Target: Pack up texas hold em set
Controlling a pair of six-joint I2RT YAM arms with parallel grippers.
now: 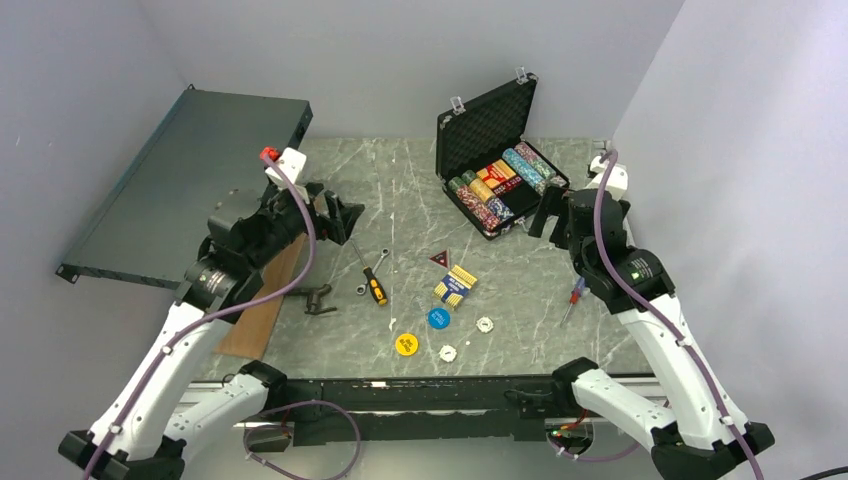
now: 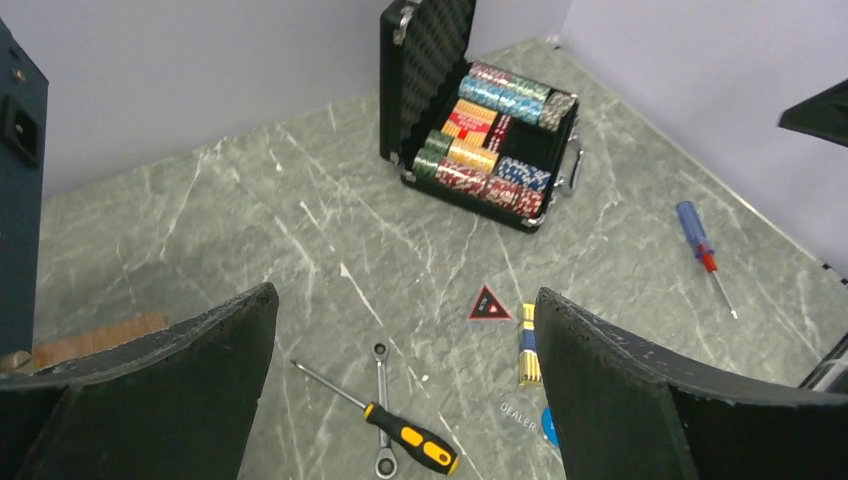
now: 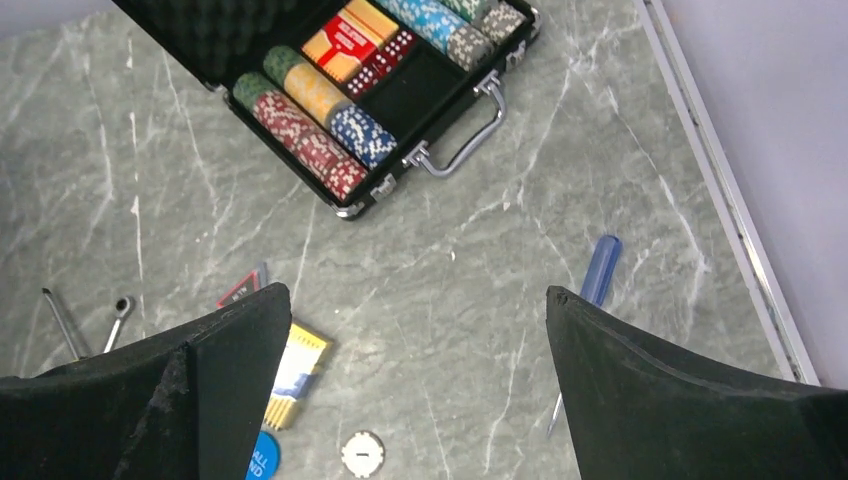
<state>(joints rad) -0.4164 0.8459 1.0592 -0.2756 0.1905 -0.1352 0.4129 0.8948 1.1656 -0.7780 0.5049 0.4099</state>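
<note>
The black briefcase (image 1: 485, 118) stands open at the back right, lid upright, with rows of multicoloured poker chips (image 1: 500, 190) inside. The card deck (image 1: 456, 285), a red triangle piece (image 1: 440, 258), a blue button (image 1: 438, 318), a yellow button (image 1: 405, 343) and two white buttons (image 1: 485, 324) lie loose on the table's middle front. My left gripper (image 1: 345, 220) is open and empty, high over the left middle. My right gripper (image 1: 548, 212) is open and empty just right of the case. The left wrist view shows the case (image 2: 430, 60) and deck (image 2: 528, 345). The right wrist view shows the case handle (image 3: 465, 140), deck (image 3: 295, 375) and a white button (image 3: 362, 452).
A yellow-handled screwdriver (image 1: 372, 283) and a wrench (image 1: 370, 270) lie crossed left of the deck. A blue-handled screwdriver (image 1: 573, 297) lies at the right. A large dark-grey panel (image 1: 180, 185) leans at the left, with a wooden board (image 1: 265, 300) and a dark metal part (image 1: 318, 298) near it.
</note>
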